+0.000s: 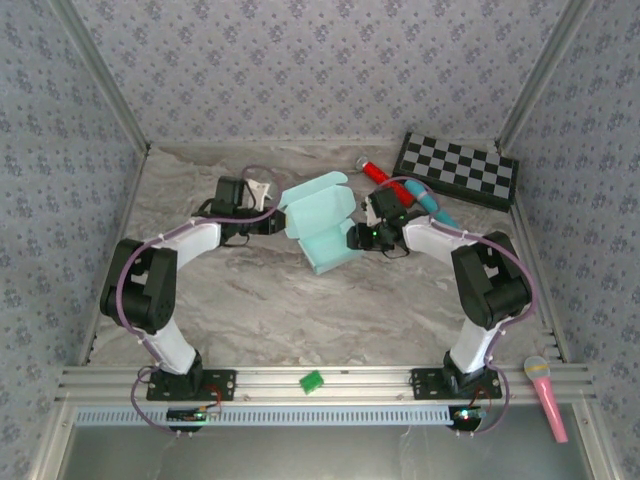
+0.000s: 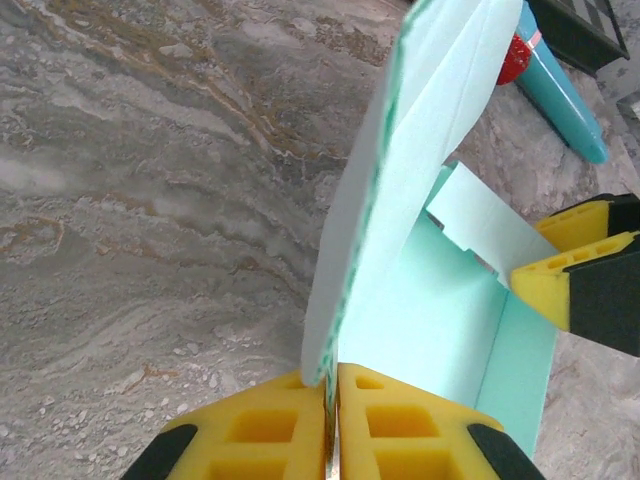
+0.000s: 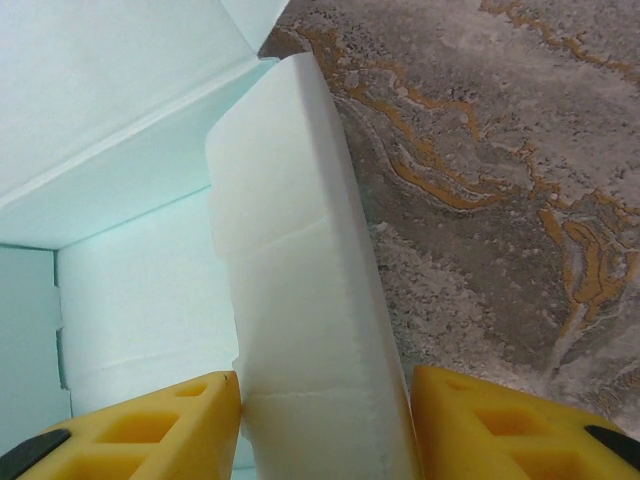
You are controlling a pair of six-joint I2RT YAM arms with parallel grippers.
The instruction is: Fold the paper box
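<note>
Top external, checkerboard (image 1: 458,170), teal marker (image 1: 438,208) behind paper box (image 1: 318,205)

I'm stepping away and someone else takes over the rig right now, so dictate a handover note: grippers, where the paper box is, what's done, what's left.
Left gripper: shut on the edge of an upright panel of the paper box.
Right gripper: fingers either side of a folded side wall; I cannot tell whether it is clamped.
Box: on the table, between the two arms, open side up.
Done: base down, some walls raised.
Left: probably tucking the walls in and closing the lid.
</note>
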